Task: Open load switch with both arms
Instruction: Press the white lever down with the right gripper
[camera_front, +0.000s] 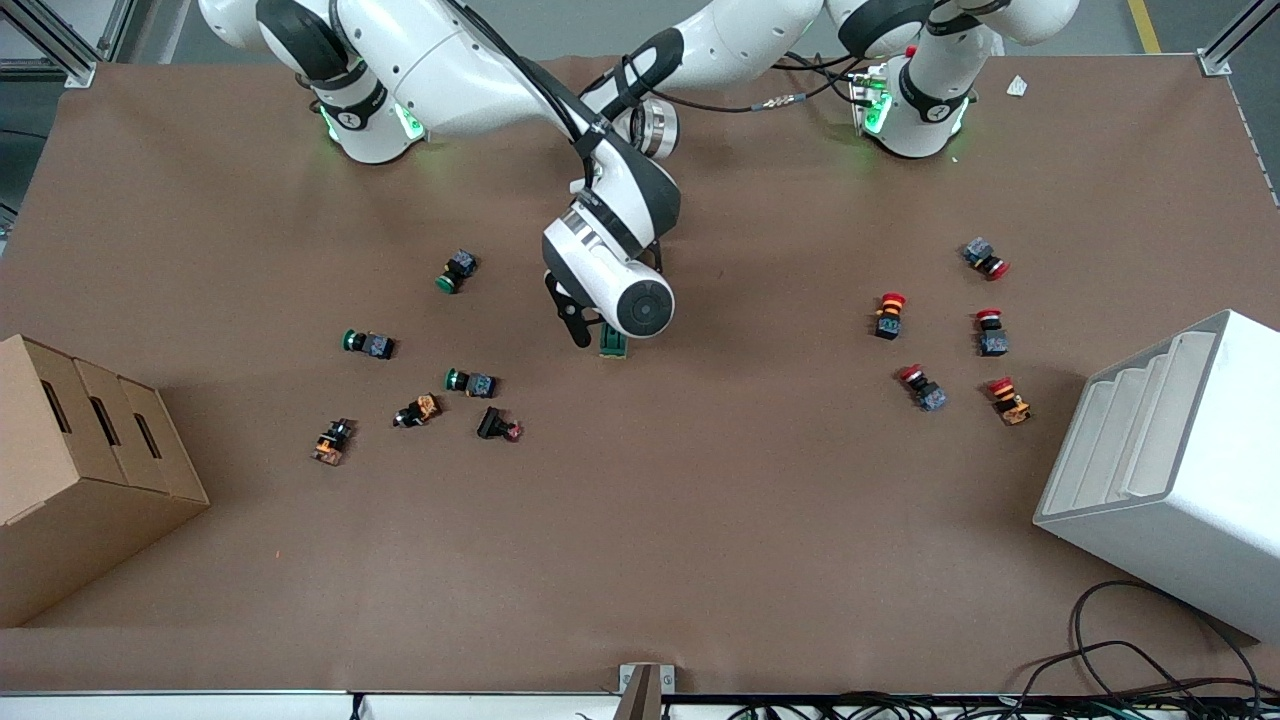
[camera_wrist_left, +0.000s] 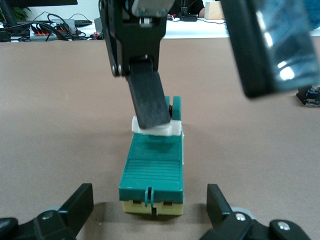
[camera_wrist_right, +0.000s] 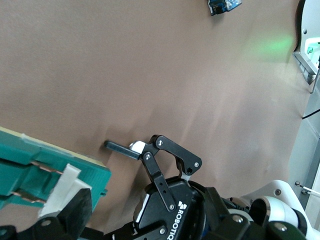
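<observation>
The load switch, a dark green block on a cream base, lies flat at the middle of the table. My left gripper is open and straddles the switch's end farther from the front camera, fingers apart from its sides. One of its fingers shows beside the switch. My right gripper is open. One of its fingers holds its tip clear of the white lever. In the front view the right arm's wrist hides both grippers' palms.
Several green-capped and orange push buttons lie toward the right arm's end, and several red-capped ones toward the left arm's end. A cardboard box stands at the right arm's end. A white stepped bin stands at the left arm's end.
</observation>
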